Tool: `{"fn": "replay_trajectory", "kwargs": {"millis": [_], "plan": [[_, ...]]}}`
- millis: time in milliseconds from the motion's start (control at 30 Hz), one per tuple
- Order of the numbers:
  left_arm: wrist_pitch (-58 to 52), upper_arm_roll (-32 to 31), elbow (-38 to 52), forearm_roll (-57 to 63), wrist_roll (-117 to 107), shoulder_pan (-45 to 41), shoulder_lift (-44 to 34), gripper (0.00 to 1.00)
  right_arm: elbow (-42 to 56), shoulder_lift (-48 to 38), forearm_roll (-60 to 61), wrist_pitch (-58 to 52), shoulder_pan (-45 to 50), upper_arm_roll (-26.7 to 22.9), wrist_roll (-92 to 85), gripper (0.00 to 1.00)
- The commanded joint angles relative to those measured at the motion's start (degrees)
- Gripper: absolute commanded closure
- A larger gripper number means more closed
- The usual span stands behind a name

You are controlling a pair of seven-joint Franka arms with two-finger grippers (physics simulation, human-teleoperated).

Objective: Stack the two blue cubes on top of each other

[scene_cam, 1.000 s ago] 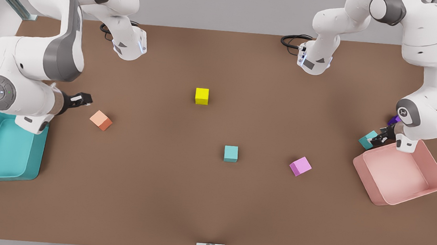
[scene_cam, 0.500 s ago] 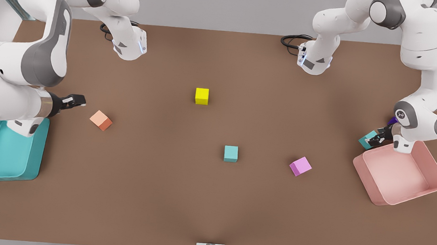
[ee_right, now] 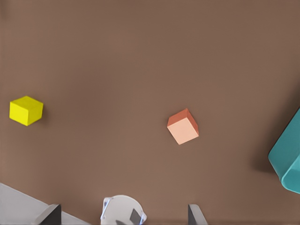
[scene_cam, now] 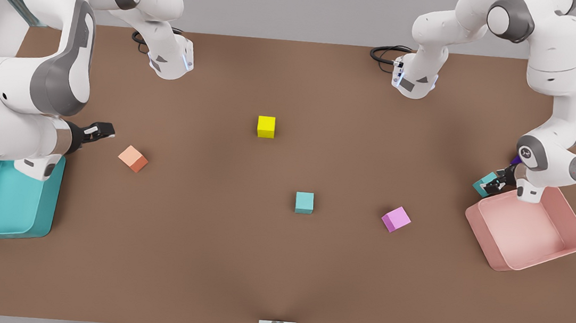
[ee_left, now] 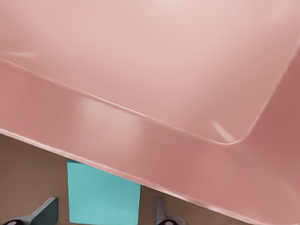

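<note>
The left hand [scene_cam: 494,186] has settled a little lower over the last second against the far corner of the shallow pink plastic bin [scene_cam: 480,225], while the small teal cube [scene_cam: 484,183] it is working on has not shifted and sits touching that bin's outer wall. In the left wrist view the two fingers [ee_left: 47,212] stand either side of this cube [ee_left: 103,192] with a sliver of gap on each flank, so the hand is spread around it and not yet clamped. My reading is that the grasp is about to be made and no lifting has begun. The second matching teal cube [scene_cam: 304,203] lies well apart from the pink bin, out in the middle of the bench, so it is the likely base for the stack. A dark purple cube [scene_cam: 520,158] peeks out just behind the left wrist, near the bin. The right hand [scene_cam: 104,131] has drawn back slightly, farther still from the pink bin, and waits with its fingers wide apart and empty. The bench [scene_cam: 202,259] is a plain matte brown top. Pale grey walls stand behind it, and slanted metal struts cross the upper corners of the front view.
</note>
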Motion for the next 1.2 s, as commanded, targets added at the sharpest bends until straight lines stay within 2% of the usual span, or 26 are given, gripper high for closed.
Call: {"fn": "replay_trajectory", "kwargs": {"millis": [0,900,933,967,1033,1067,1167], "plan": [[1.4,0.0,0.0,0.1,0.0,0.0,0.3,0.0,0.0,-0.1,0.0,-0.3,0.0,0.0,-1.9,0.0],[4.7,0.0,0.0,-1.3,0.4,0.0,4.8,0.0,-0.2,0.2,-0.1,-0.8,0.4,0.1,-1.8,0.0],[4.7,0.0,0.0,-1.3,0.4,-0.1,4.8,0.02,-0.2,0.2,-0.1,-0.8,0.4,0.1,-1.8,0.0],[4.7,0.0,0.0,-1.7,0.4,-0.1,4.7,0.14,-0.2,0.3,-0.1,-0.8,0.4,0.1,-1.8,0.0],[4.7,0.0,0.0,-1.9,0.4,-0.1,4.7,0.23,-0.2,0.3,-0.1,-0.8,0.4,0.1,-1.8,0.0],[4.7,0.0,0.0,-1.9,0.4,-0.1,4.7,0.26,-0.2,0.3,-0.1,-0.9,0.4,0.1,-1.8,0.0],[1.8,0.0,0.0,-2.1,-0.3,-0.7,3.0,0.26,-0.2,0.3,-0.1,-0.9,0.4,0.1,-1.8,0.0]]}}
